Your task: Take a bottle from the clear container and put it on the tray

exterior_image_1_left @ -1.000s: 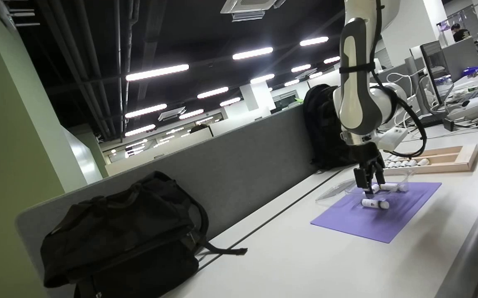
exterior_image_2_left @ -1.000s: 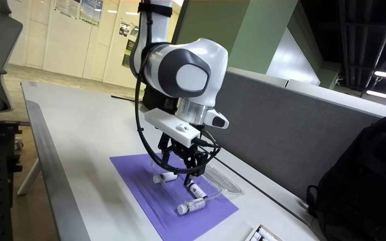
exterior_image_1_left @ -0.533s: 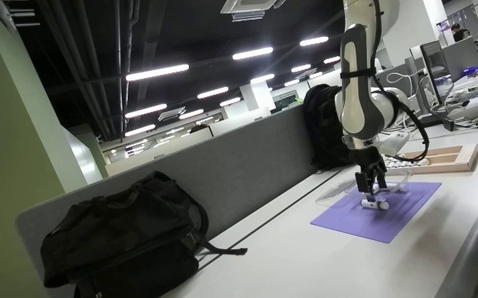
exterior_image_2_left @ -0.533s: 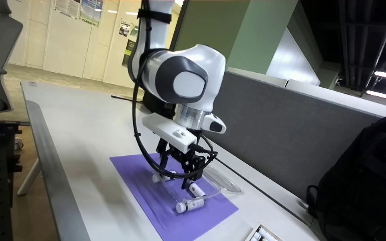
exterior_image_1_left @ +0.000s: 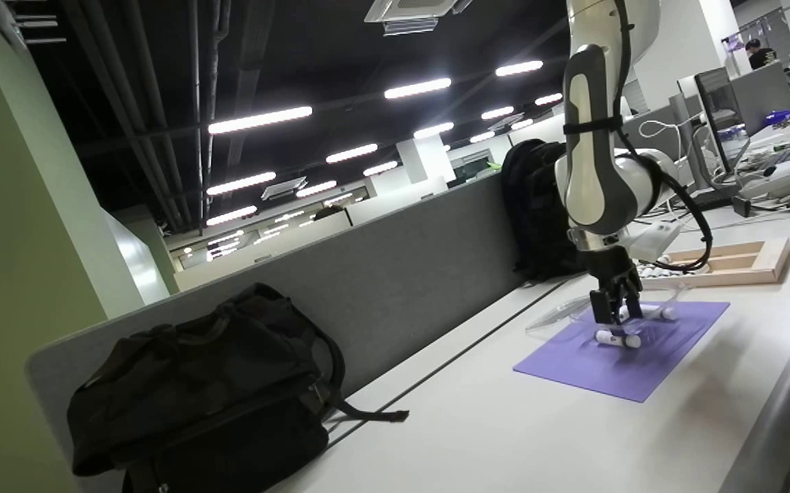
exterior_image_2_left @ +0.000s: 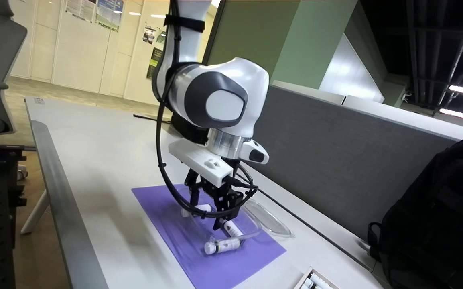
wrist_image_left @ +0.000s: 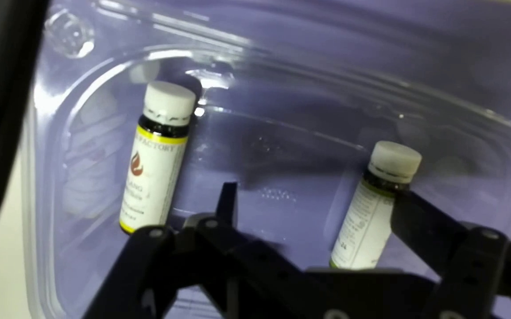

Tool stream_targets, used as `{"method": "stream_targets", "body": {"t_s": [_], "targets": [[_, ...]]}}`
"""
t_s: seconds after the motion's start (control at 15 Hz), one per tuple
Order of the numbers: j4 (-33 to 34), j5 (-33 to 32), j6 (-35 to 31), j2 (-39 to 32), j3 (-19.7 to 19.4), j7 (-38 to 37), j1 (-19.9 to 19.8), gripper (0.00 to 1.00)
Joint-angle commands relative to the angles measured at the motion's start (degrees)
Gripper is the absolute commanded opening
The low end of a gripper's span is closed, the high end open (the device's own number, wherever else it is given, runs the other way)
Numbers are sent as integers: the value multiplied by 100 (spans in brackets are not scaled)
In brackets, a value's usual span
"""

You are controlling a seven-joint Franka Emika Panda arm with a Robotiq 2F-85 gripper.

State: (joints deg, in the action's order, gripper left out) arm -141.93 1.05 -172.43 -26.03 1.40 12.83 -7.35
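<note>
The clear container (wrist_image_left: 38, 212) sits on the purple mat (exterior_image_1_left: 573, 359) with whitish bottles lying in it. In the wrist view, one bottle (wrist_image_left: 153, 173) lies left of my gripper (wrist_image_left: 315, 206). Another bottle (wrist_image_left: 366, 221) lies between the fingers, close to the right finger, which overlaps its edge; contact cannot be told. My gripper is open and reaches down into the container in both exterior views (exterior_image_1_left: 619, 322) (exterior_image_2_left: 207, 212). Bottles also show in both exterior views (exterior_image_1_left: 617, 339) (exterior_image_2_left: 222, 246). The light-wood tray (exterior_image_1_left: 744, 277) holds several bottles and shows partly in an exterior view (exterior_image_2_left: 304, 277).
A clear lid (exterior_image_2_left: 269, 220) lies beside the container. A grey partition (exterior_image_1_left: 422, 274) runs along the table's back. Black backpacks (exterior_image_1_left: 210, 390) (exterior_image_1_left: 539, 205) stand against it. The container's walls (exterior_image_2_left: 251, 233) surround the fingers.
My gripper has moved down into the container and stays open. The container and the bottles in it have shifted slightly on the mat.
</note>
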Motion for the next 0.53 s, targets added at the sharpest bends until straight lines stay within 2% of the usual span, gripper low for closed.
{"method": "stream_targets", "body": {"t_s": [0.0,0.47], "targets": [[73,-65,-10,-111,44,-158,-53,58],[68,10,5,-32,185,-106,-227,10]]}}
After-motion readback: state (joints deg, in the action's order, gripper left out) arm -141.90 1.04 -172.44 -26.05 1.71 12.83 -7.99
